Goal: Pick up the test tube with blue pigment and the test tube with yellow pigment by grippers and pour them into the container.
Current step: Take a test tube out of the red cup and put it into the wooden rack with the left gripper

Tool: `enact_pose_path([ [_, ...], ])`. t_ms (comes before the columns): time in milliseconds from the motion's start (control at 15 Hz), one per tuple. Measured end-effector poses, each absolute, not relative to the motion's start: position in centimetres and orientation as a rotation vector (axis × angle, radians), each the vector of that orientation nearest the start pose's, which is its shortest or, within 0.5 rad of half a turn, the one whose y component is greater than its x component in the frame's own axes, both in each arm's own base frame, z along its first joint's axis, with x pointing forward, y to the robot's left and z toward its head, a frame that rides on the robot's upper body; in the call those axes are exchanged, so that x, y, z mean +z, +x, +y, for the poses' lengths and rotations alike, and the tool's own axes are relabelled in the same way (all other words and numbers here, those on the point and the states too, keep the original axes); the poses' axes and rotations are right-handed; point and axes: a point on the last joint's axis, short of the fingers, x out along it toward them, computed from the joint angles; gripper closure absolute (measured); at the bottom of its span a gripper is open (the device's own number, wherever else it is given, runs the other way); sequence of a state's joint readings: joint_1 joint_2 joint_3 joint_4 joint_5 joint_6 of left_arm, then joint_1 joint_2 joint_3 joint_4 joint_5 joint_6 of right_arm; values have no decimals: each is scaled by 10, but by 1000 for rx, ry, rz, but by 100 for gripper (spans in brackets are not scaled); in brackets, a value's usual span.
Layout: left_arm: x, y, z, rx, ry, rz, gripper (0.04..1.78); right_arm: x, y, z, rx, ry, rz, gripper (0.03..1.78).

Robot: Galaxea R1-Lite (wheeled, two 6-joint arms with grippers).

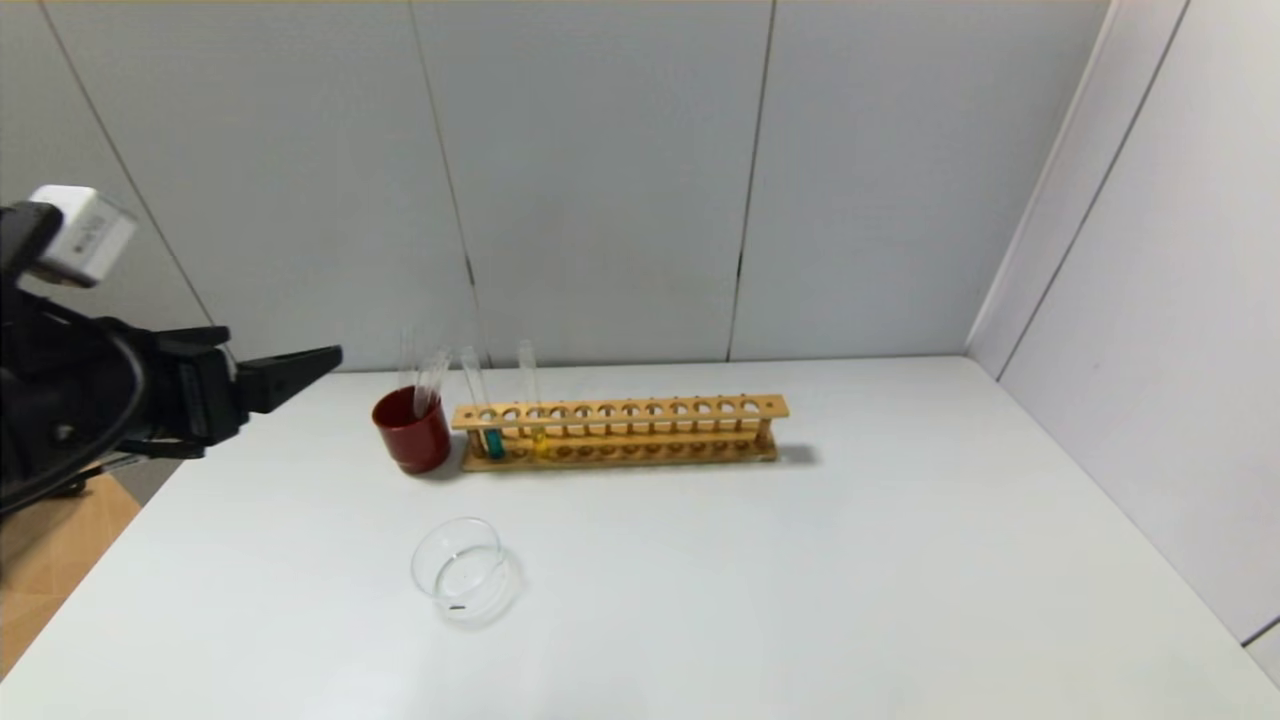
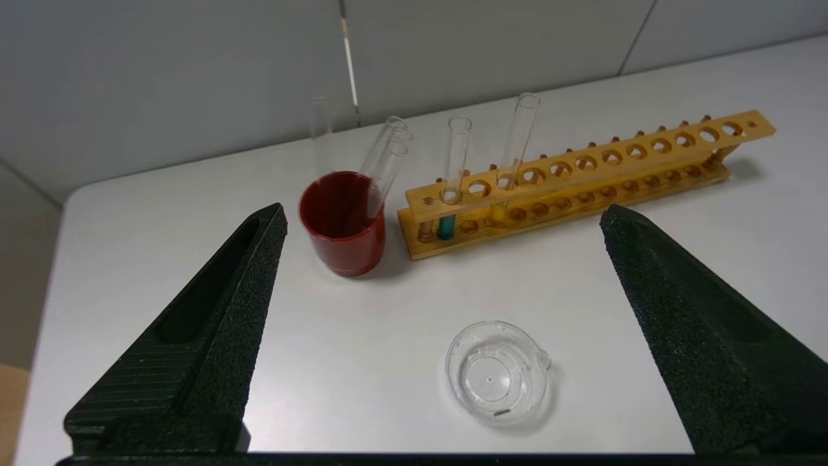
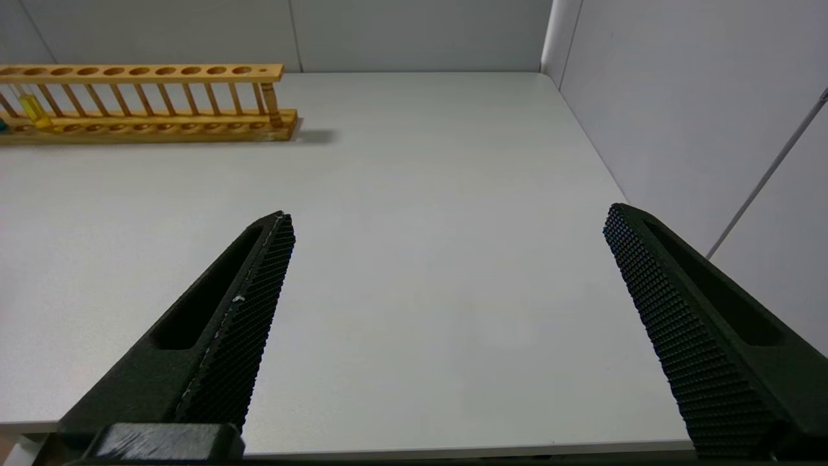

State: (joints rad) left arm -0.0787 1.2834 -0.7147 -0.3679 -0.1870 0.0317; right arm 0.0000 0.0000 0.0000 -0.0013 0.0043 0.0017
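The test tube with blue pigment [image 1: 490, 432] stands in the left end hole of a wooden rack [image 1: 640, 409], and the test tube with yellow pigment [image 1: 535, 425] stands two holes to its right. Both lean slightly. In front of the rack sits the container [image 1: 462, 567], a clear glass dish with a lip. My left gripper [image 1: 285, 350] hovers open and empty off the table's left side, pointing toward the rack. In the left wrist view the blue tube [image 2: 447, 220], yellow tube [image 2: 516, 145] and container [image 2: 497, 372] lie ahead between the fingers. My right gripper [image 3: 446, 217] is open and empty above bare table.
A dark red cup [image 1: 412, 432] holding several empty clear tubes stands just left of the rack. Grey panel walls close off the back and right side. The white table [image 1: 850, 600] stretches right of the rack, and its left edge is near my left arm.
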Motion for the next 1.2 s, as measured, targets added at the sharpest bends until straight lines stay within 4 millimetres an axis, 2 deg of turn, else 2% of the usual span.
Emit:
enact_pose_path([
  [267,196,252,-35,-320,21,287,11,76,-23,0,4,2,-1,6],
  [600,143,292,-51,-363,44,349,11,76,-23,0,4,2,-1,6],
  [933,112,312,-61,-375,30,369,11,76,-23,0,4,2,-1,6],
  [1200,103,323,-66,-377,2,390,11,76,-23,0,4,2,-1,6],
])
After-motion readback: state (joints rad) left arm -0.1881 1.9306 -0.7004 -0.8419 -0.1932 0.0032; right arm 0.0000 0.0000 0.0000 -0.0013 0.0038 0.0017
